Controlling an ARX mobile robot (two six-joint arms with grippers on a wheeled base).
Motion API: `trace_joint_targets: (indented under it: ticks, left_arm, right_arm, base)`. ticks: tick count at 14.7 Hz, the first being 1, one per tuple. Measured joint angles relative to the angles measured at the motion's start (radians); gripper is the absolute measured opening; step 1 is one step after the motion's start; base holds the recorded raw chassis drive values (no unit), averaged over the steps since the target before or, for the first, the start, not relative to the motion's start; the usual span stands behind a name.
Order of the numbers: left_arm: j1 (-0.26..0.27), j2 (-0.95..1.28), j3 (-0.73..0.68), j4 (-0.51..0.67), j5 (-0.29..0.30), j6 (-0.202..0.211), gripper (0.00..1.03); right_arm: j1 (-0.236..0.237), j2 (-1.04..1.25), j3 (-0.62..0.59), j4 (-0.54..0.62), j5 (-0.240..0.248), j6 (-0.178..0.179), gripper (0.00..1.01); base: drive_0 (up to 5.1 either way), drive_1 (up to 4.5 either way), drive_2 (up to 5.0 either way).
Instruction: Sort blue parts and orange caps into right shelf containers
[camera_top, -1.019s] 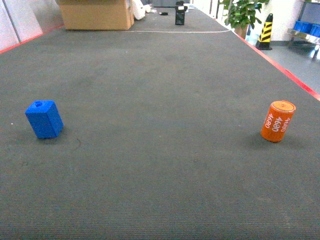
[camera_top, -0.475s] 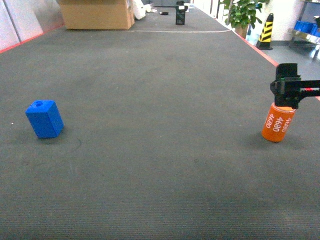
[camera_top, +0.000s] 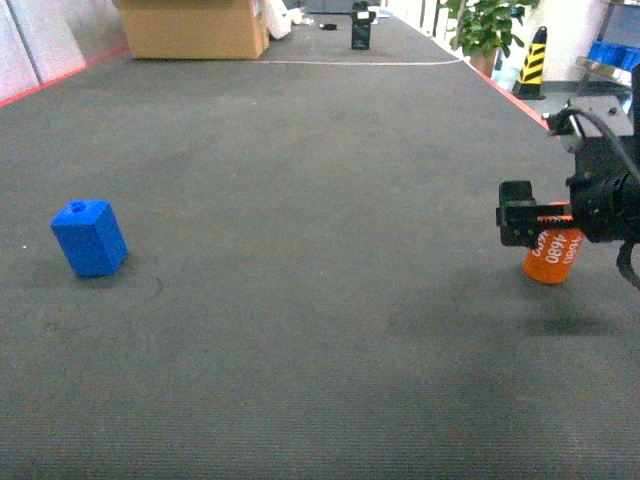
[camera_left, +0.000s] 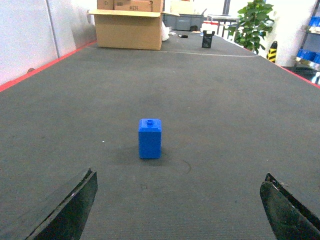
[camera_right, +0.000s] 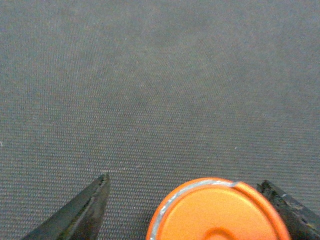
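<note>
Near the right edge of the dark mat, the right gripper (camera_top: 535, 222) hangs over the orange cap (camera_top: 553, 256), fingers spread with the cap's pale top showing between them in the wrist view — starting to close, nothing held yet. To do this pick well, I would centre the cap between the fingers (it sits toward the right one now), lower until they flank its side, then close gently so it does not tip. On the left, the blue part (camera_top: 89, 237) stands alone; the left gripper (camera_left: 180, 207) is open, well short of it. Farther off sit a cardboard box (camera_top: 193, 28) and a potted plant (camera_top: 485, 25).
</note>
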Motion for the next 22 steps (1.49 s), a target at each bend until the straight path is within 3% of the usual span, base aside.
trace_joint_targets:
  ticks: [4, 7, 8, 9, 10, 11, 13, 16, 17, 19, 22]
  left_arm:
    - [0.0, 0.0, 0.0, 0.0, 0.0, 0.0, 0.98]
    - [-0.006, 0.004, 0.001, -0.012, -0.019, 0.004, 0.98]
    - [-0.076, 0.078, 0.033, -0.077, -0.195, 0.019, 0.98]
    - [-0.077, 0.212, 0.072, -0.045, -0.301, 0.03, 0.98]
    - [-0.016, 0.344, 0.113, 0.047, -0.302, 0.035, 0.98]
    - [0.026, 0.472, 0.152, 0.156, -0.244, 0.057, 0.98]
    - [0.04, 0.761, 0.249, 0.336, -0.117, 0.079, 0.98]
    - [0.005, 1.166, 0.433, 0.481, -0.014, 0.111, 0.98]
    - [0.005, 1.288, 0.507, 0.52, -0.008, 0.113, 0.98]
    - [0.013, 1.551, 0.688, 0.49, 0.02, 0.122, 0.98]
    - [0.044, 1.699, 0.838, 0.429, 0.036, 0.143, 0.98]
  right_arm:
    - [0.007, 0.018, -0.025, 0.08, -0.008, 0.001, 0.47]
    - [0.007, -0.119, -0.227, 0.216, -0.043, -0.006, 0.44]
    - [0.007, -0.187, -0.299, 0.251, -0.052, -0.007, 0.44]
    - [0.007, -0.243, -0.355, 0.268, -0.054, -0.006, 0.44]
    - [0.006, -0.318, -0.428, 0.28, -0.069, 0.004, 0.44]
    - [0.007, -0.371, -0.485, 0.28, -0.08, 0.021, 0.44]
    - [0.007, -0.472, -0.586, 0.269, -0.086, 0.051, 0.44]
    - [0.008, -0.613, -0.678, 0.261, -0.078, 0.096, 0.44]
    - [0.013, -0.669, -0.711, 0.245, -0.076, 0.114, 0.44]
    - [0.02, -0.838, -0.792, 0.188, -0.061, 0.161, 0.44]
    - [0.02, -0.956, -0.834, 0.124, -0.06, 0.206, 0.44]
  base:
    - [0.0, 0.0, 0.0]
    - [0.0, 0.0, 0.0]
    - [0.0, 0.0, 0.0]
    - [0.0, 0.0, 0.0]
    - [0.0, 0.0, 0.0]
    - [0.0, 0.0, 0.0]
    - [0.0, 0.0, 0.0]
    - [0.0, 0.0, 0.0]
    - [0.0, 0.0, 0.0]
    - [0.0, 0.0, 0.0]
    - [0.0, 0.0, 0.0]
